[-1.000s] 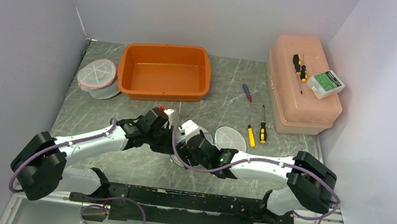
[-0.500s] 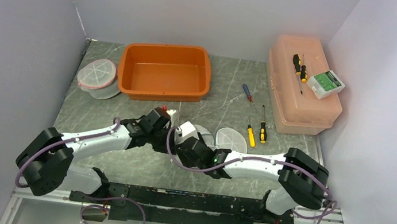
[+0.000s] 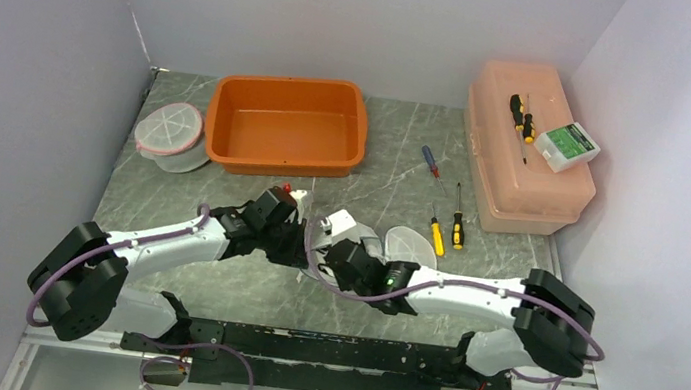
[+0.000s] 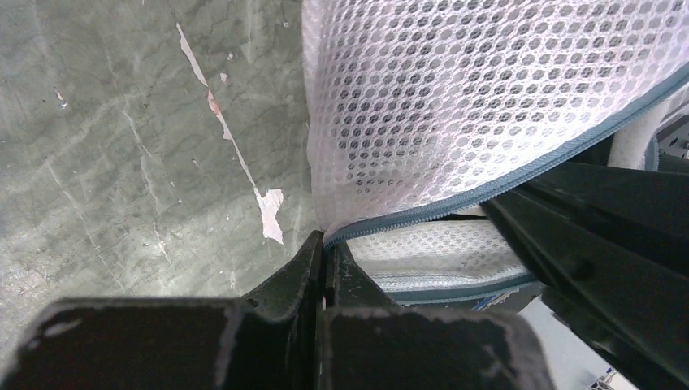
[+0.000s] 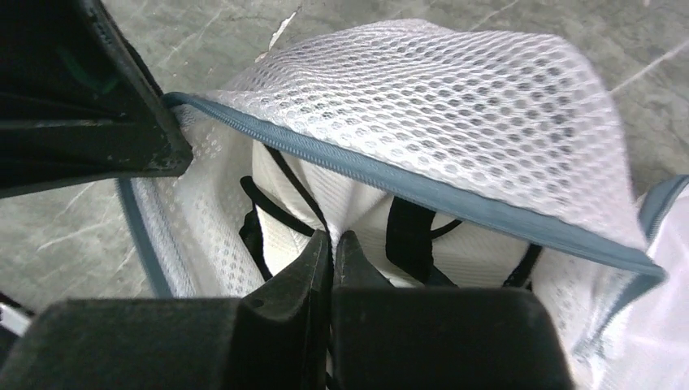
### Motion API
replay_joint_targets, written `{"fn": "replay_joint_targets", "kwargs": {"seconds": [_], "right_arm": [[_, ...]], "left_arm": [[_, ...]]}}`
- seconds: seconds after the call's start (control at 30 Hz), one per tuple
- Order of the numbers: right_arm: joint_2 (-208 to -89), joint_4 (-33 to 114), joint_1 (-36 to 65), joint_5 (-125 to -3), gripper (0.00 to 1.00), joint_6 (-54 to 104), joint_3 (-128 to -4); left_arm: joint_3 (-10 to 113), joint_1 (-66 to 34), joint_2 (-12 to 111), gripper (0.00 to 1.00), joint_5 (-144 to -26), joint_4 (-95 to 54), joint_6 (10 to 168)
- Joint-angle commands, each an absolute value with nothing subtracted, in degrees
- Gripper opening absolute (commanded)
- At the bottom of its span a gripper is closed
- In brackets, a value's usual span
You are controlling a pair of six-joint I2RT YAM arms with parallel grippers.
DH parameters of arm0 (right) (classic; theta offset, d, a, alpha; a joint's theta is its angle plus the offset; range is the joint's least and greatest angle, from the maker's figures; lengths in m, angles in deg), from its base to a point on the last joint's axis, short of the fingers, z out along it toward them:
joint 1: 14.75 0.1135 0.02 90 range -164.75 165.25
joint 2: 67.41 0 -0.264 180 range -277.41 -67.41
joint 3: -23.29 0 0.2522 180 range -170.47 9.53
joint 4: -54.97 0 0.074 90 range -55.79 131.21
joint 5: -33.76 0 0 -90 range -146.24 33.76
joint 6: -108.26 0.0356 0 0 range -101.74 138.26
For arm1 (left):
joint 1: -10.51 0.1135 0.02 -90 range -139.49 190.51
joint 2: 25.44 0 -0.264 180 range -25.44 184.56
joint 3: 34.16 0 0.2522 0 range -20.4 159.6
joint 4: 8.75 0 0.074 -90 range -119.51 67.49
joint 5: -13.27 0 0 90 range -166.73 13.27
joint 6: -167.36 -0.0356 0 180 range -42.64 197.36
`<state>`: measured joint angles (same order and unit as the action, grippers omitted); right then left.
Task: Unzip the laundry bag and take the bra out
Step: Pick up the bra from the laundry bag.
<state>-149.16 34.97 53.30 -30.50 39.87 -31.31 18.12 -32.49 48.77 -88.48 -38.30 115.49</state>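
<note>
While left gripper (image 4: 325, 252) pinches the laundry bag (image 4: 487, 97), outstretched right gripper (image 5: 331, 244) seemingly pinches the bra (image 5: 463, 253).

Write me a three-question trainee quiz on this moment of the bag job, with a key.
1. True or false: the laundry bag is zipped shut.
2. What does the left gripper pinch? A: the bag's zipper edge. B: a screwdriver. C: the orange tub.
3. Fill in: the right gripper is closed on the white ____ inside the bag.

Key
1. False. The zipper gapes and the inside shows.
2. A.
3. bra, white with black straps.
</note>
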Motion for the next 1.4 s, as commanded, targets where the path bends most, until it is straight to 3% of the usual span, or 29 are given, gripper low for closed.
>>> {"fn": "replay_joint_targets", "kwargs": {"seconds": [0.0, 0.4, 0.57, 0.8, 0.97, 1.37], "right_arm": [[-143.61, 30.73, 52.87, -28.3, 0.0, 40.67, -30.66], [-131.34, 36.26, 47.59, -35.31, 0.0, 43.56, -21.62], [-128.88, 38.11, 47.59, -37.89, 0.46, 43.34, -20.6], [-127.21, 38.27, 47.6, -39.13, 0.62, 42.2, -22.7], [-128.23, 37.4, 47.73, -38.67, 0.68, 40.42, -25.6], [-140.26, 35.04, 48.25, -35.52, 0.69, 38.35, -31.6]], "left_arm": [[20.49, -32.79, 48.53, 0.03, -87.75, -38.11, 114.01], [21.12, -32.79, 51.2, 0.03, -88.41, -36.24, 113.73], [22.5, -32.81, 52.33, 0.03, -89.6, -34.9, 113.92], [23.61, -32.87, 54.05, 0.03, -91.35, -32.67, 114.23], [23.89, -32.84, 54.77, 0.03, -92.04, -31.84, 114.42], [23.99, -33.04, 54.26, 0.03, -92.18, -31.97, 114.45]]}}
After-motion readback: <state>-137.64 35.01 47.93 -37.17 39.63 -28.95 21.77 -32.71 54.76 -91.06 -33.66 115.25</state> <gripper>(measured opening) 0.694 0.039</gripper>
